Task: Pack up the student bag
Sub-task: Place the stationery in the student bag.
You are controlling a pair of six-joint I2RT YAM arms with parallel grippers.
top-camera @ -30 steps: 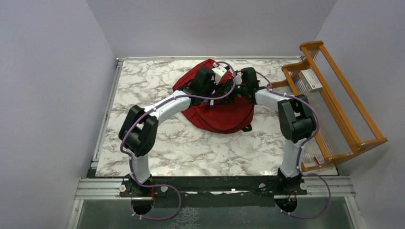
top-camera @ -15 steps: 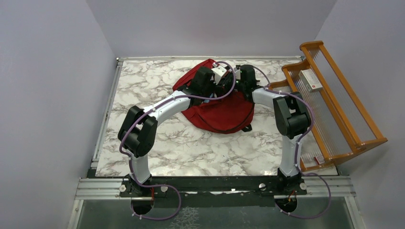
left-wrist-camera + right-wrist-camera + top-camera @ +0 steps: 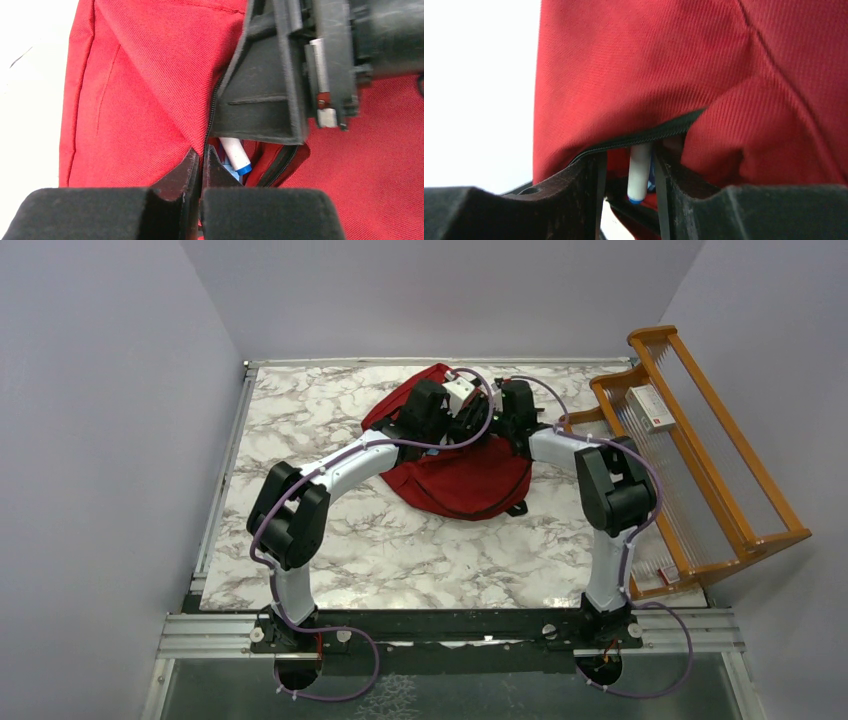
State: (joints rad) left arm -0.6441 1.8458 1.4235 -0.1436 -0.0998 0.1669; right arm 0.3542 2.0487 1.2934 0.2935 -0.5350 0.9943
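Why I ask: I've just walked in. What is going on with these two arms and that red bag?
Both arms reach over the large red fabric backpack lying on the marble-patterned table. The left gripper is shut, pinching the red cloth at the edge of the black zip opening. The right gripper sits at that opening, its jaws apart around a white marker with a blue end that pokes into the bag. The marker looks loose rather than gripped.

Red student bag (image 3: 460,485), apparently unzipped, flat
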